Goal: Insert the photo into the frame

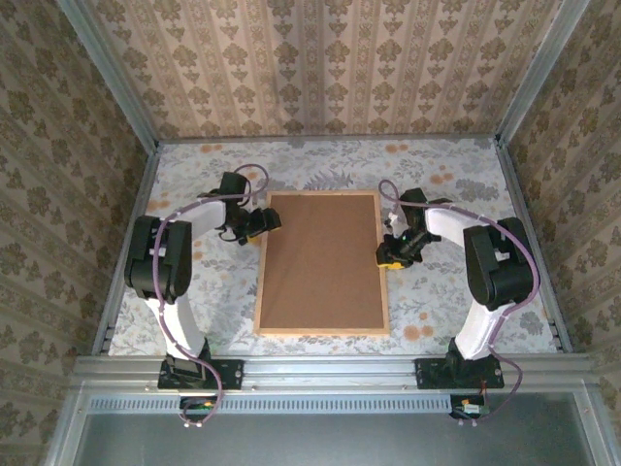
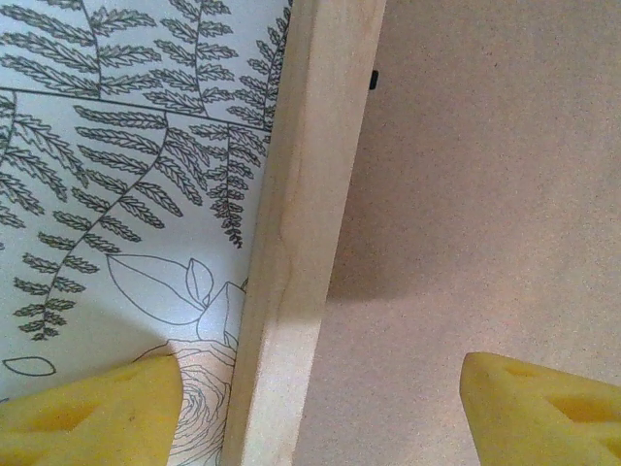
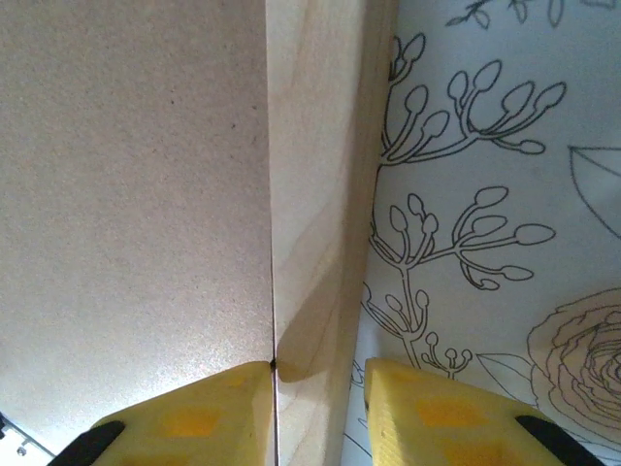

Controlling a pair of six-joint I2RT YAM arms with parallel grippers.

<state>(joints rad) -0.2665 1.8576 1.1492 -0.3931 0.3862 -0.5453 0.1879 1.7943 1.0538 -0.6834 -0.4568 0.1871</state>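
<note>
Top external: light-wood rectangular frame (image 1: 323, 262) lengthwise; my left gripper (image 1: 260, 222) spread astride left rail, right gripper (image 1: 391, 254) pinching right rail.

You are working in a mock-up robot test cell: damask-wallpapered panel walls (image 1: 330, 68), aluminium rail (image 1: 330, 367) at the near edge, floral-printed worktop (image 1: 437, 165).

1 light natural-wood rectangular picture frame (image 2: 301, 243). 1 brown board (image 1: 323, 262) at its back. 1 floral-print counter (image 1: 437, 175). 2 black-and-white robot arms: left arm (image 1: 160, 267), right arm (image 1: 495, 267). 2 tools: left tool (image 1: 260, 223), right tool (image 1: 390, 254). 4 yellow foam pads (image 2: 87, 408), two per tool.
</note>
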